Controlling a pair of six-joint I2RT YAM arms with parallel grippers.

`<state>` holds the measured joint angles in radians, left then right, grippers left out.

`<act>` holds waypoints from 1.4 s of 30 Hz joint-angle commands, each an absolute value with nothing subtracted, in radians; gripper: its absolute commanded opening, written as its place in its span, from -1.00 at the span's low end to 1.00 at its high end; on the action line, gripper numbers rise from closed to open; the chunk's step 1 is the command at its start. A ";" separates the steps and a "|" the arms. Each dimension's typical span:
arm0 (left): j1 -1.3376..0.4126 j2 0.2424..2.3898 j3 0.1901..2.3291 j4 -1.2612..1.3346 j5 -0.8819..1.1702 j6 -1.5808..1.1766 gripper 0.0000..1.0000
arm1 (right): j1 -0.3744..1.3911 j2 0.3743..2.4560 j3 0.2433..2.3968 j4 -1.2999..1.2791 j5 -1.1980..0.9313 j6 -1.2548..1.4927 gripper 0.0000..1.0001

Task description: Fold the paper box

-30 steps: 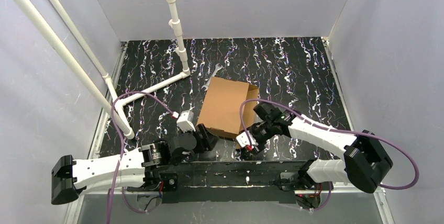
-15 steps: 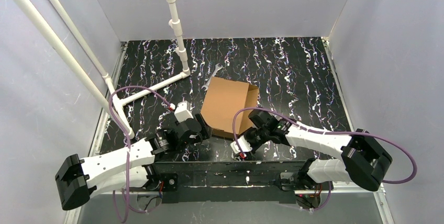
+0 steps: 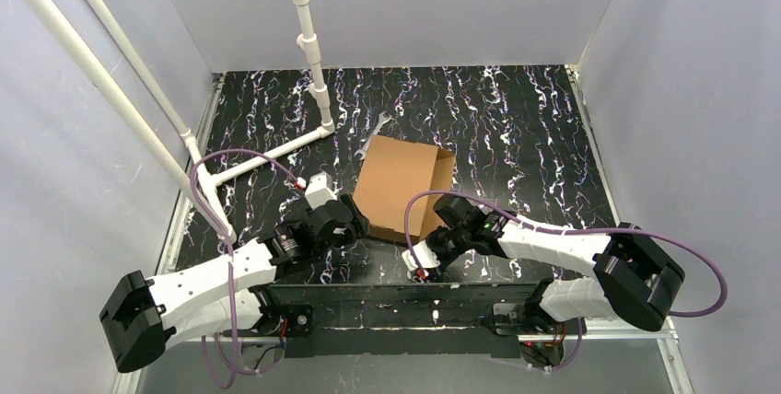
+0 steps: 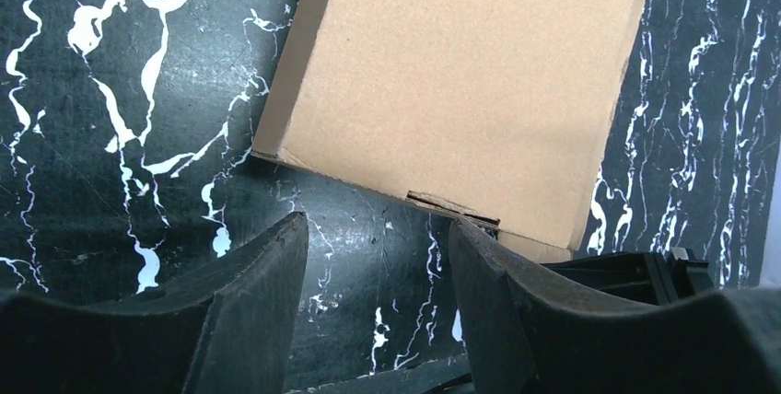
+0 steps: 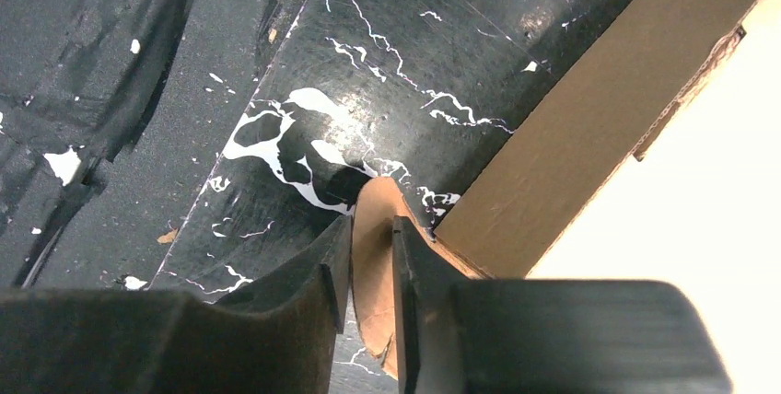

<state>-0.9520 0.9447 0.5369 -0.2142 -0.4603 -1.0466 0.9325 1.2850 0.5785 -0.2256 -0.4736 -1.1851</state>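
Right wrist: paper box partly out-of-frame.

A paper box of plain brown corrugated cardboard is seen folded into a shallow rectangular shape, its broad flat panel turned upward. It is laid flat on the black, white-veined table, near the middle and towards the near edge, and is turned slightly askew to that edge. A low side wall is shown along its right side. A small slot with a frayed cardboard lip is cut into the near edge. At the near right corner a rounded tab is seen projecting outward.
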 commanded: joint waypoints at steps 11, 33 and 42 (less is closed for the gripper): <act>-0.880 1.017 0.576 -0.241 -0.524 -0.934 0.05 | 0.862 1.284 0.600 -0.228 -0.506 -1.100 -0.75; -0.872 1.024 0.544 0.068 -0.338 -0.573 0.14 | 0.626 1.267 0.586 -0.362 -0.651 -1.218 -0.86; -0.866 1.155 0.606 0.102 -0.316 -0.462 0.14 | 0.560 1.260 0.597 -0.459 -0.616 -1.282 -0.85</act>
<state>-0.8761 1.1240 0.5587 0.0677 -0.3283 -0.5339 0.5896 1.2621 0.5880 -0.3202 -0.6613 -1.2537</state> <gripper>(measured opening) 0.574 0.090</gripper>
